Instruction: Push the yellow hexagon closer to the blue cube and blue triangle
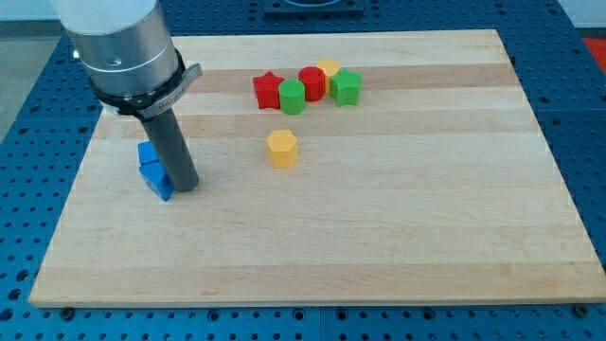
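The yellow hexagon (282, 149) lies near the middle of the wooden board (379, 237). Two blue blocks touch each other at the view's left: one (147, 152) above, partly hidden by the rod, and one (157, 179) below it. Which is the cube and which the triangle is hard to tell. My tip (184, 186) rests on the board right against the lower blue block's right side, well to the left of the yellow hexagon.
A cluster sits near the view's top centre: a red star (268, 90), a green cylinder (292, 97), a red cylinder (312, 83), a yellow block (329, 68) behind it, and a green block (346, 87). The arm's grey body (123, 43) fills the top left.
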